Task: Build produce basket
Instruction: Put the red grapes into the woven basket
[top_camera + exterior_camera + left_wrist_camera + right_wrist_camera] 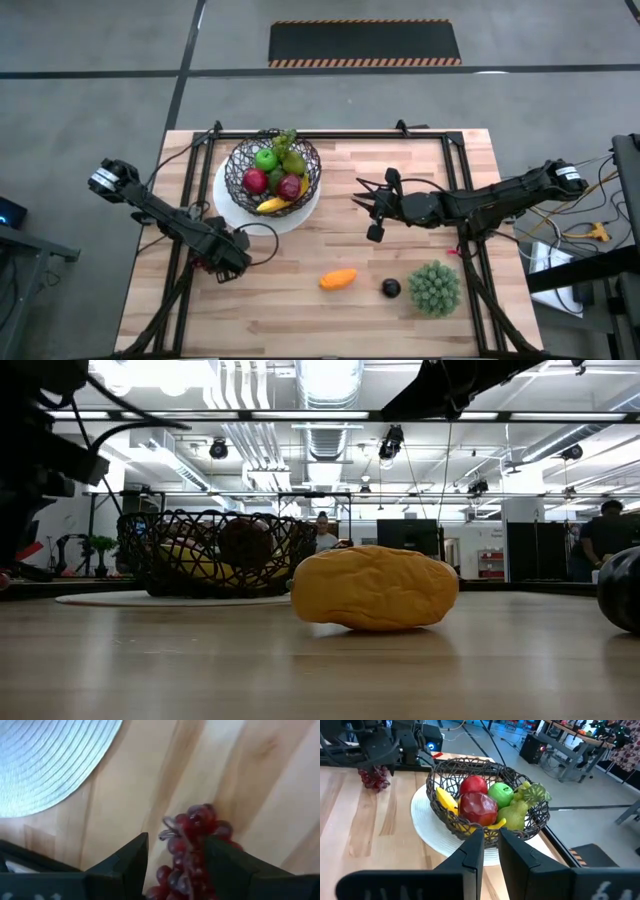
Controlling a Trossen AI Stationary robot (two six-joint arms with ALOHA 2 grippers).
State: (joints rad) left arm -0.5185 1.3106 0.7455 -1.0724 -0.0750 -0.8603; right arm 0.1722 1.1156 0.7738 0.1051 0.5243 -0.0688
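Note:
The black wire basket (275, 172) stands on a white plate (262, 212) at the table's far left. It holds a green apple (501, 794), red fruits (477, 808), a banana (445, 801), a pear and green grapes. A bunch of red-purple grapes (196, 827) lies on the wood near the plate's left side. My left gripper (178, 841) points down over it, open, one finger on either side of the bunch. An orange piece (338, 279) and a dark plum (390, 289) lie near the front edge. My right gripper (374, 206) hovers right of the basket, shut and holding nothing.
A spiky green ball (435, 288) sits at the front right beside the plum. Black frame rails (190, 190) run along the table's left, far and right sides. Bare wood lies between the plate and the orange piece.

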